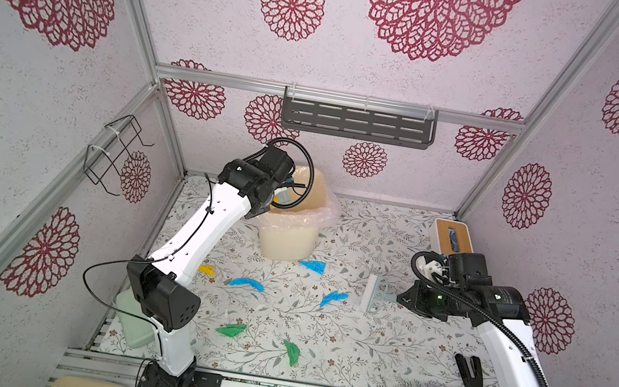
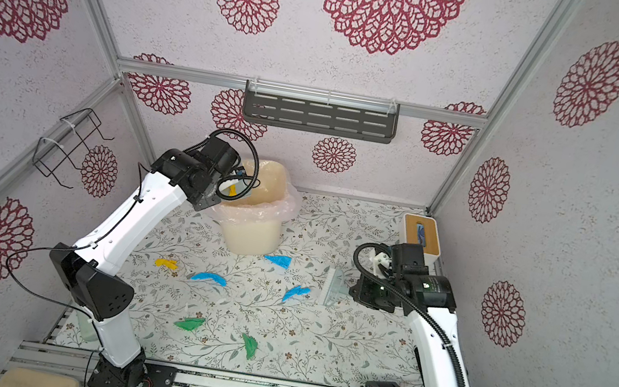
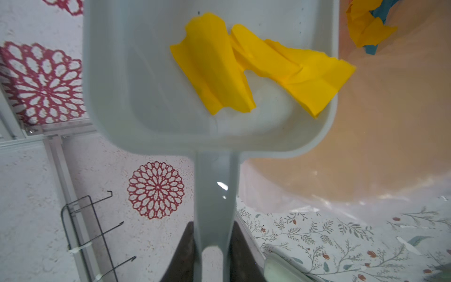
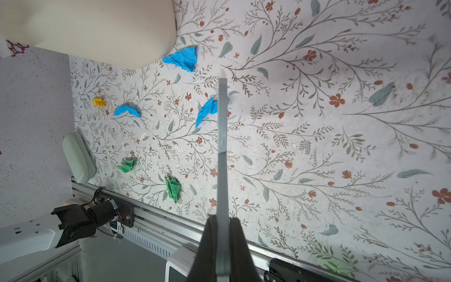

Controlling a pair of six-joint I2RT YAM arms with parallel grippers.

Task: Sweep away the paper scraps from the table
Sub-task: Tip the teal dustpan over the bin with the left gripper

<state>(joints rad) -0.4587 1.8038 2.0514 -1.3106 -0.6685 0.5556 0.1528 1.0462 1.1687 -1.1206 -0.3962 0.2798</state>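
My left gripper (image 3: 212,228) is shut on the handle of a pale blue dustpan (image 3: 146,85), held tilted over the cream bin (image 1: 286,237). Two yellow paper scraps (image 3: 212,68) lie in the pan, one hanging over its rim, and more lie inside the bin (image 3: 366,26). On the table (image 1: 380,349) lie three blue scraps (image 1: 313,266) (image 1: 246,283) (image 1: 334,298), a yellow one (image 1: 206,269) and two green ones (image 1: 231,329) (image 1: 291,352). My right gripper (image 4: 222,219) is shut on a pale brush (image 1: 371,295) beside the rightmost blue scrap (image 4: 206,111).
A wood-topped box (image 1: 452,234) stands at the back right. A pale green case (image 1: 134,318) lies at the front left under the left arm. A black stand (image 1: 470,373) sits front right. A wire rack (image 1: 112,155) hangs on the left wall, a grey shelf (image 1: 357,120) on the back wall.
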